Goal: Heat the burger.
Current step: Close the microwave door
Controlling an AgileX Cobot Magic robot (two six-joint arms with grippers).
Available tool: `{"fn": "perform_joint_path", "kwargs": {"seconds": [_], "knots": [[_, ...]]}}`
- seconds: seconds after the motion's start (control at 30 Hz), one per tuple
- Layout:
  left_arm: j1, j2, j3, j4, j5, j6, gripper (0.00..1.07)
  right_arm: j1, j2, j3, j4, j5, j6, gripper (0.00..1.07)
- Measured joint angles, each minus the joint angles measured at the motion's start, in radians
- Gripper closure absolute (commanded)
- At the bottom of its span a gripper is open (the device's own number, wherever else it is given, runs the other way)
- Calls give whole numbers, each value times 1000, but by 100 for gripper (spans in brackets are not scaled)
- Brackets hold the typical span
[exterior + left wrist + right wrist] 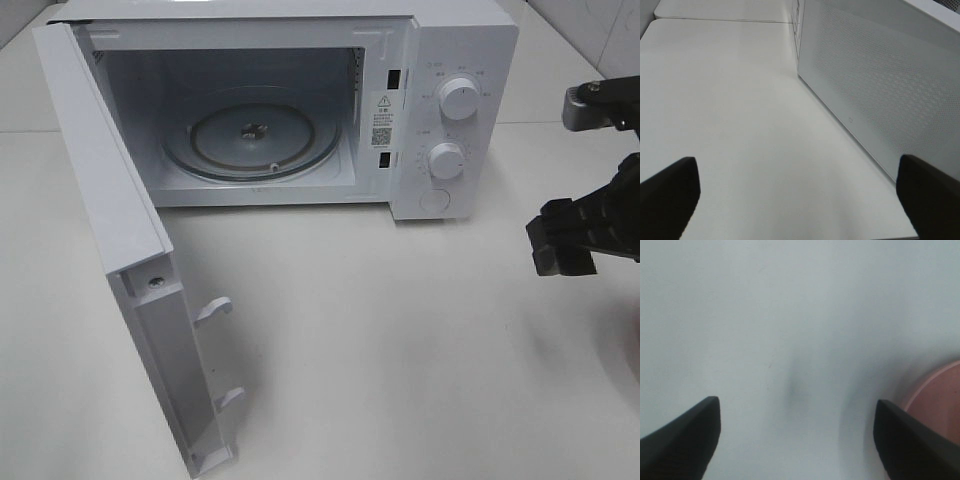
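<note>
The burger is out of view in all three views. The white microwave [450,40] stands at the back of the table with its door [120,210] swung wide to the left. Its glass turntable [250,135] is bare. My right gripper [560,250] hovers over the table to the right of the microwave. Its fingers are spread in the right wrist view, so the gripper [797,440] is open with nothing between them. My left gripper [800,200] is also open and empty, low over the table beside the door's outer face [880,85]. It does not show in the high view.
The rim of a round pink plate [940,400] shows just past one right finger [915,440]. Two knobs [458,98] [446,160] sit on the microwave's front panel. The white table [400,350] stretches out in front of the oven.
</note>
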Motion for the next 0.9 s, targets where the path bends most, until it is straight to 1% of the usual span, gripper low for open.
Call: {"fn": "perform_joint_path", "kwargs": {"seconds": [0.03,0.07,0.1,0.13,0.17,0.2,0.23,0.3,0.43,0.5,0.53,0.6,0.8,0.87,0.9], "knots": [[0,0,0,0,0,0,7,0,-27,0,39,19,-43,31],[0,0,0,0,0,0,7,0,-27,0,39,19,-43,31],[0,0,0,0,0,0,7,0,-73,0,98,53,-109,31],[0,0,0,0,0,0,7,0,-98,0,125,71,-137,31],[0,0,0,0,0,0,7,0,-98,0,125,71,-137,31],[0,0,0,0,0,0,7,0,-139,0,169,102,-176,31],[0,0,0,0,0,0,7,0,-139,0,169,102,-176,31],[0,0,0,0,0,0,7,0,-199,0,208,144,-210,31],[0,0,0,0,0,0,7,0,-249,0,229,184,-222,32],[0,0,0,0,0,0,7,0,-293,0,229,255,-228,32],[0,0,0,0,0,0,7,0,-293,0,229,255,-228,32],[0,0,0,0,0,0,7,0,-356,0,229,353,-228,32],[0,0,0,0,0,0,7,0,-440,0,229,416,-228,33],[0,0,0,0,0,0,7,0,-528,0,229,453,-229,33],[0,0,0,0,0,0,7,0,-528,0,229,453,-229,33]]}}
